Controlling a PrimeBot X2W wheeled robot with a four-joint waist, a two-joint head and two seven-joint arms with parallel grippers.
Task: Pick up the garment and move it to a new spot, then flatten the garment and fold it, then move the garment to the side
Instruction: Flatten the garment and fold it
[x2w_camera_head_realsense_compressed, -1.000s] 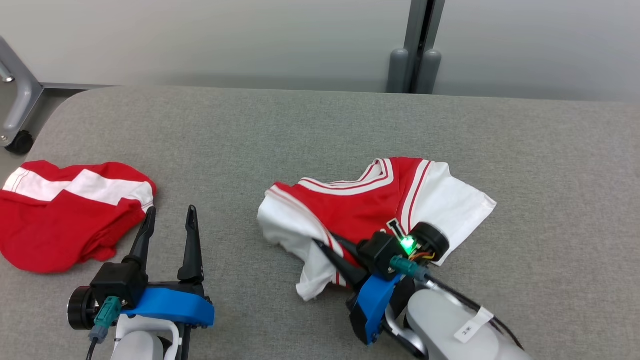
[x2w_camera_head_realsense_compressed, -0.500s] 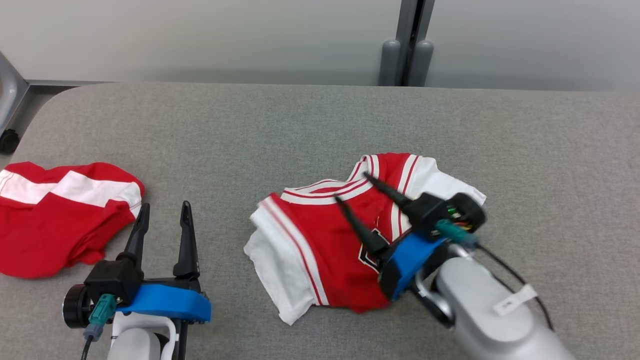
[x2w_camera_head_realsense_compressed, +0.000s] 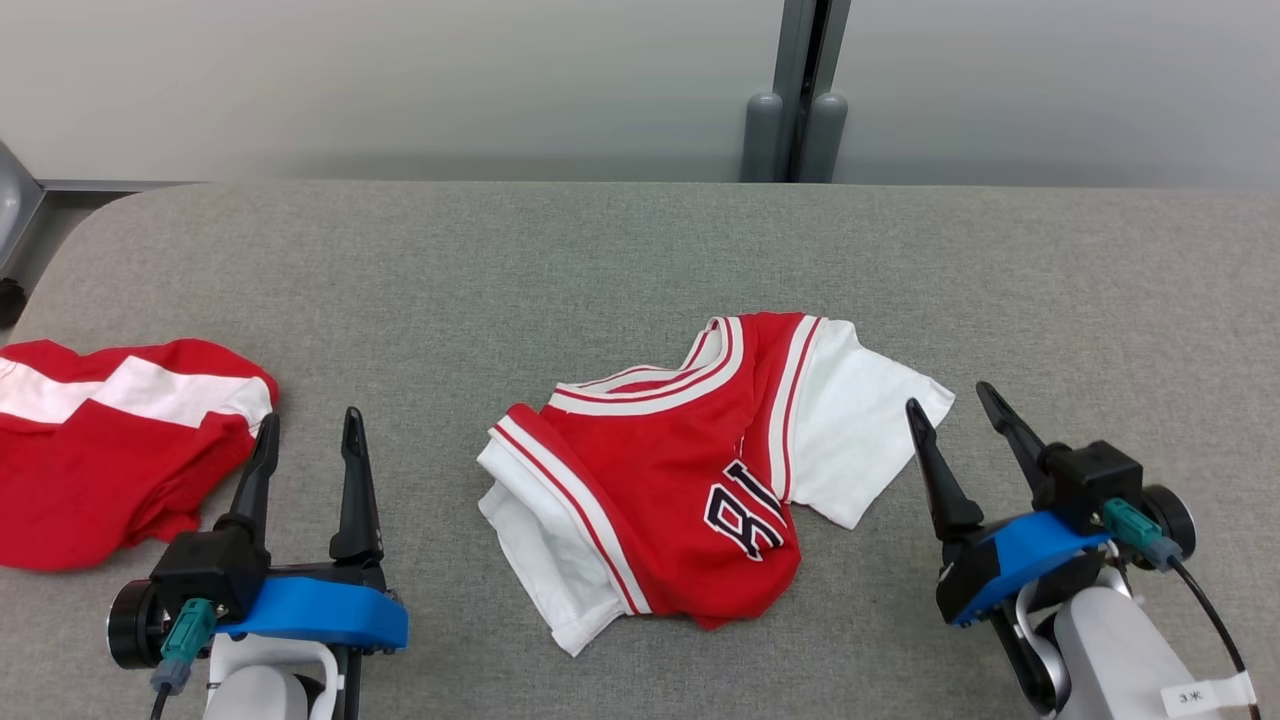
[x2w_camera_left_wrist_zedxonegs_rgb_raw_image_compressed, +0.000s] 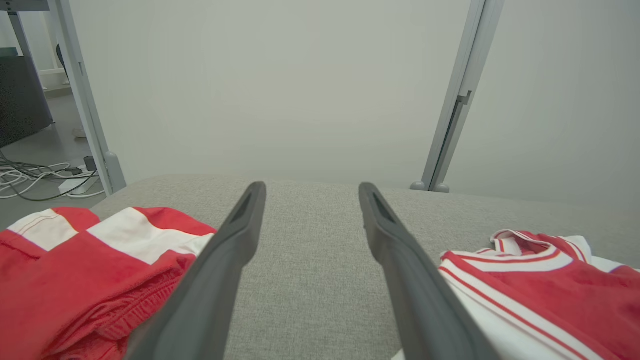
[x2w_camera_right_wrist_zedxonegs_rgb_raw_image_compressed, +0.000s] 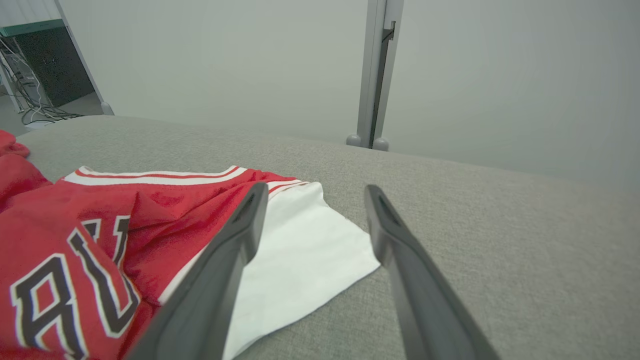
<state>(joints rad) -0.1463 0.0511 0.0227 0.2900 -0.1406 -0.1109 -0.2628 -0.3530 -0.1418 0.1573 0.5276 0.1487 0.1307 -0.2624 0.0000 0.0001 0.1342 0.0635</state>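
The garment (x2w_camera_head_realsense_compressed: 680, 470), a red and white jersey with dark lettering, lies crumpled on the grey padded table (x2w_camera_head_realsense_compressed: 500, 260), near its middle. My right gripper (x2w_camera_head_realsense_compressed: 948, 398) stands open just right of the jersey's white sleeve, holding nothing. In the right wrist view my right gripper (x2w_camera_right_wrist_zedxonegs_rgb_raw_image_compressed: 316, 187) has its left finger over the sleeve of the jersey (x2w_camera_right_wrist_zedxonegs_rgb_raw_image_compressed: 100, 235). My left gripper (x2w_camera_head_realsense_compressed: 309, 420) is open and empty at the lower left, well clear of the jersey. In the left wrist view my left gripper (x2w_camera_left_wrist_zedxonegs_rgb_raw_image_compressed: 311, 187) points over bare table, with the jersey (x2w_camera_left_wrist_zedxonegs_rgb_raw_image_compressed: 540, 290) to its right.
A second red and white garment (x2w_camera_head_realsense_compressed: 110, 450) lies bunched at the table's left edge, close to my left gripper, and shows in the left wrist view as the red garment (x2w_camera_left_wrist_zedxonegs_rgb_raw_image_compressed: 75, 260). A grey post (x2w_camera_head_realsense_compressed: 797, 90) stands behind the table's far edge. Bare table lies to the right.
My right gripper has let go of the jersey, opened, and drawn back to the right. The jersey has settled lower and flatter on the table. The head camera has shifted slightly.
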